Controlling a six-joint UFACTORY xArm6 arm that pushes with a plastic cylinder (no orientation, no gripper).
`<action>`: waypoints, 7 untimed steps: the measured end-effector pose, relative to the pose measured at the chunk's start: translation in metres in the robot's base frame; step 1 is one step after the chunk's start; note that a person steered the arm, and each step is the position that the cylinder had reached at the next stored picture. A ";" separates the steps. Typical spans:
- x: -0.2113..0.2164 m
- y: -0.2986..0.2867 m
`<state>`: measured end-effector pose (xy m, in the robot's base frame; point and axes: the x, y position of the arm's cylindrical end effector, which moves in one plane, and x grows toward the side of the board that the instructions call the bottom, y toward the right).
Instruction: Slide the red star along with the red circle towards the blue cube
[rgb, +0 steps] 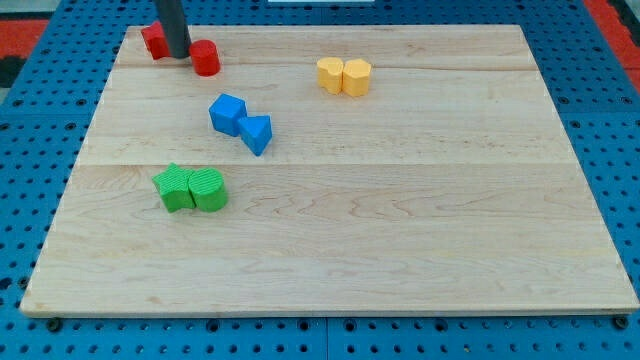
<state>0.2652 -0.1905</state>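
Here, the rod's tip (178, 55) rests on the wooden board (400, 250) close to its top-left corner, wedged between two red blocks. The red star (153, 40) lies just on the view's left of the rod, partly hidden behind it, nearest the corner. The red circle (205, 58) sits just on the view's right of the tip, touching it or nearly so. The arm carries no jaws at all, only the straight dark rod, so nothing is grasped.

The blue cube (228, 113) lies below the red circle, toward the board's middle and apart from it, with a blue triangular block (256, 133) touching its lower right side. Near the left edge, lower down, a green star (175, 187) and a green rounded block (208, 189) stand pressed together. Close to the top edge, near its middle, two yellow blocks (343, 76) touch each other.
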 end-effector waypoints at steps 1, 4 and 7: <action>0.041 -0.005; -0.031 -0.107; -0.013 0.002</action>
